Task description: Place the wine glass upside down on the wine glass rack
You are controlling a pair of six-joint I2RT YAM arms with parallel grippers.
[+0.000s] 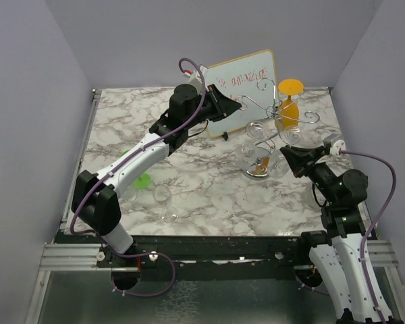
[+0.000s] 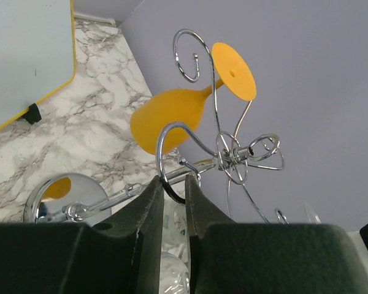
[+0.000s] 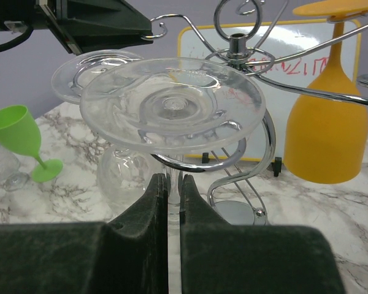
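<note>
Glass first: the see-through wine glass [image 3: 172, 104] with a round flat foot hangs upside down on the right side of the shiny silver wire rack [image 3: 237, 44]. Its foot seems to rest on a curled arm. The right gripper [image 3: 170, 180] is pinched shut on its thin stem. The left gripper [image 2: 173, 184] is squeezed onto a loop on the rack's left side. Pulling away crooked could drag the glass off, or knock the orange plastic glass [image 3: 322, 135] hanging beside it.

The marble-patterned table [image 1: 209, 192] carries the wine glass rack [image 3: 238, 44] on its disc base at the far right, with a tilted whiteboard [image 1: 239, 94] behind it. Near left, a green goblet [image 1: 142, 179] stands beside two clear glasses [image 1: 163, 196].
</note>
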